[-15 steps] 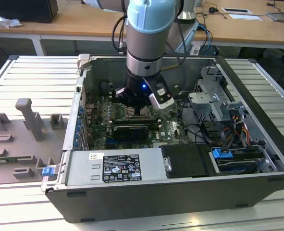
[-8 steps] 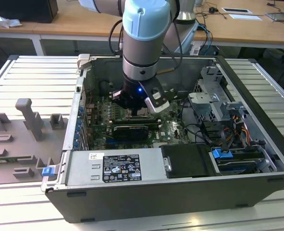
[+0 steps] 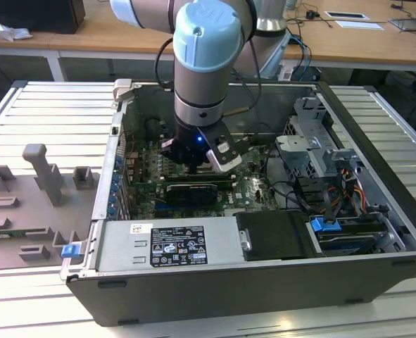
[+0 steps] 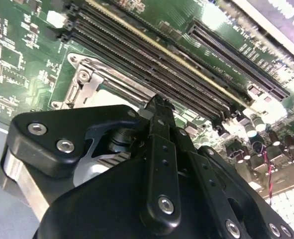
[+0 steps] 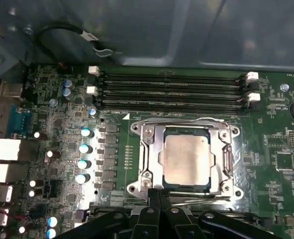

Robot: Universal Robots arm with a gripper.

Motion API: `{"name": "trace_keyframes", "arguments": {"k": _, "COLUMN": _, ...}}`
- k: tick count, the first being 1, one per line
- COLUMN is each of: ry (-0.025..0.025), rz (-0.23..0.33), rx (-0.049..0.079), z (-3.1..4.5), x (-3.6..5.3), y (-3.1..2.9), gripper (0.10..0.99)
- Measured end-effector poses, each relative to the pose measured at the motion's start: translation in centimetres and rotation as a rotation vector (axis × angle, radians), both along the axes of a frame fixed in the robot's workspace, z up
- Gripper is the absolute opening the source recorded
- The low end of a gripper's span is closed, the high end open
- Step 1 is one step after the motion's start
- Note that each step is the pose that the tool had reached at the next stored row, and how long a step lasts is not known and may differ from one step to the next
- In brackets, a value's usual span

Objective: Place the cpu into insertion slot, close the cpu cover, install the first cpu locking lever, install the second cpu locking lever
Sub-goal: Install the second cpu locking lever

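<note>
The cpu (image 5: 186,159), a tan-silver square, lies flat in its socket on the green motherboard (image 5: 62,124). The grey metal cpu cover (image 5: 153,149) lies down around it, and the chip shows through the cover's window. A thin locking lever rod (image 5: 186,120) runs along the socket's edge by the memory slots. My gripper (image 5: 159,193) is shut at the socket's opposite edge, fingertips together and nothing visible between them. In the second wrist view the gripper (image 4: 156,102) hovers just beside the socket frame (image 4: 94,82). In the exterior view the gripper (image 3: 192,167) reaches down inside the open computer case (image 3: 376,134).
Black memory slots (image 5: 171,92) run beside the socket. A long black card (image 3: 190,191) sits near the gripper. The power supply (image 3: 172,246) lines the case's near side, with a drive cage (image 3: 313,148) and cables (image 3: 292,193) on the exterior view's right. A grey fixture (image 3: 39,183) stands outside on the left.
</note>
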State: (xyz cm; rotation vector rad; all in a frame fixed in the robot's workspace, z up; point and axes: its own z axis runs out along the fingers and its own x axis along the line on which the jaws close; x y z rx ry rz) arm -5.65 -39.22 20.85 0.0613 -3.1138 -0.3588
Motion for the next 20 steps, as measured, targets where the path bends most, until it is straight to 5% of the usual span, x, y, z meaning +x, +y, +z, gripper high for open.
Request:
{"name": "trace_keyframes", "arguments": {"k": 3, "ry": 0.0001, "rz": 0.0, "rx": 0.015, "z": -0.04, "x": -0.39, "y": -0.68, "gripper": 0.106}}
{"name": "trace_keyframes", "arguments": {"k": 5, "ry": 0.0, "rz": 0.0, "rx": 0.043, "z": -0.07, "x": -1.03, "y": -1.24, "gripper": 0.106}}
{"name": "trace_keyframes", "arguments": {"k": 9, "ry": 0.0002, "rz": 0.003, "rx": 0.075, "z": -0.32, "x": -1.57, "y": -1.65, "gripper": 0.106}}
{"name": "trace_keyframes", "arguments": {"k": 20, "ry": 0.0, "rz": 0.004, "rx": 0.107, "z": -1.09, "x": -1.93, "y": -1.62, "gripper": 0.106}}
